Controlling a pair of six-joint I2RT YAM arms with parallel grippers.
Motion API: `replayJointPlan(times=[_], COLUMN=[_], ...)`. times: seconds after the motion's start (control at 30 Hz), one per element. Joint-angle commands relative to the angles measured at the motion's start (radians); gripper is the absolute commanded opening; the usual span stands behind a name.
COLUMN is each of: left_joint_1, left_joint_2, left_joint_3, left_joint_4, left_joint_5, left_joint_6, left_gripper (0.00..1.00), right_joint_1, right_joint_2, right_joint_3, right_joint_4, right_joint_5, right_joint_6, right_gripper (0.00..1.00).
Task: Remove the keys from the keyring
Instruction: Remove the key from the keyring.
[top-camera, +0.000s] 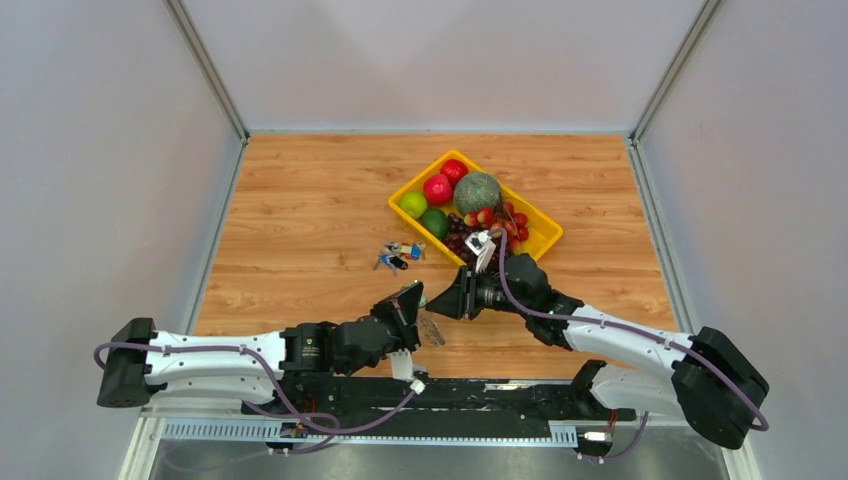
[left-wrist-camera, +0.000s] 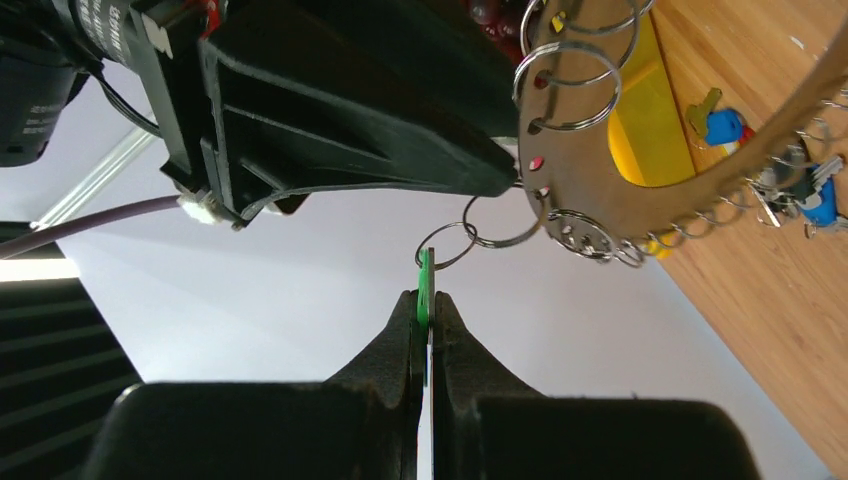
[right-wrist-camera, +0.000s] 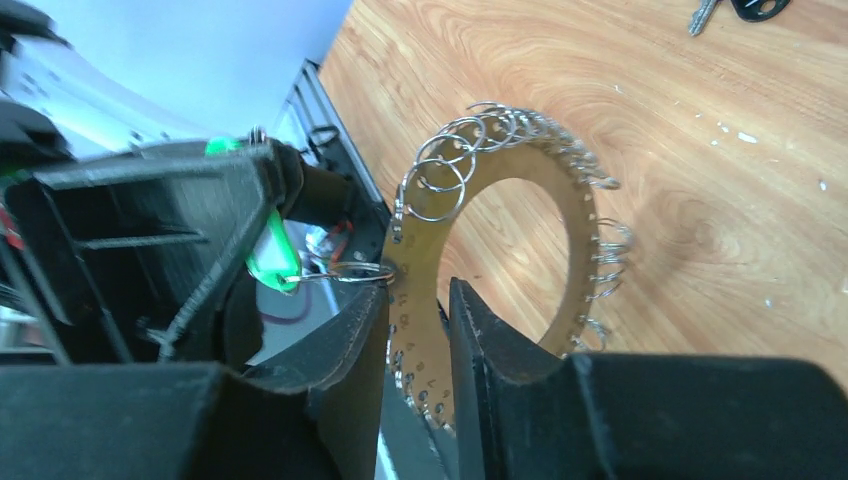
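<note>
Shows a flat keyring (right-wrist-camera: 580, 250), edged with small wire loops (right-wrist-camera: 450, 150), hanging between two arms over the near part of a wooden desk (top-camera: 300, 200). Shows the left tool (left-wrist-camera: 428, 300) clamped on a green tag (left-wrist-camera: 425, 270) linked to it. Shows the right tool (right-wrist-camera: 418, 290) with fingers slightly apart astride the band; cannot tell whether pressing. Farther back on the desk, a bunch of coloured keys (top-camera: 398, 256) near a yellow tray (top-camera: 545, 238) of fruit.

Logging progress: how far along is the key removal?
Done: left gripper is shut on the green tag, holding the keyring off the table. In hand: right gripper straddles its band, jaws slightly apart. Left: small rings crowd the band; several keys lie loose on the table, so removal looks well along.
</note>
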Motion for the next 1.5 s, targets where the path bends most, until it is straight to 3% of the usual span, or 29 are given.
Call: replayJointPlan(times=[0.0,0.37,0.57,0.87,0.93,1.1,1.17,1.33,1.47], left_joint_1=[-0.009,0.0,0.0,0.0,0.0,0.001,0.003,0.005,0.005], left_joint_2=[0.029,0.041,0.05,0.045,0.047,0.052,0.051,0.051,0.049], left_joint_3=[0.087,0.125,0.14,0.154,0.16,0.163,0.164,0.16,0.158], left_joint_4=[0.046,-0.008,-0.02,-0.025,-0.032,-0.037,-0.034,-0.031,-0.03], left_joint_5=[-0.022,0.003,0.001,0.021,0.021,0.021,0.026,0.037,0.039], left_joint_6=[-0.092,-0.151,-0.162,-0.189,-0.198,-0.216,-0.221,-0.224,-0.222], left_gripper=[0.0,0.0,0.0,0.0,0.0,0.0,0.0,0.0,0.0], right_joint_1=[0.07,0.215,0.259,0.298,0.301,0.301,0.301,0.302,0.301], right_joint_2=[-0.039,-0.201,-0.241,-0.23,-0.231,-0.335,-0.382,-0.458,-0.486], right_joint_3=[0.017,-0.07,-0.099,-0.095,-0.092,-0.149,-0.168,-0.169,-0.167], right_joint_4=[-0.103,-0.018,0.04,0.095,0.097,0.141,0.147,0.099,0.067], right_joint_5=[0.171,0.443,0.503,0.547,0.572,0.528,0.505,0.522,0.526], right_joint_6=[-0.276,-0.47,-0.544,-0.606,-0.594,-0.578,-0.576,-0.555,-0.564], right_gripper=[0.32,0.4,0.48,0.5,0.54,0.76,0.8,0.79,0.69])
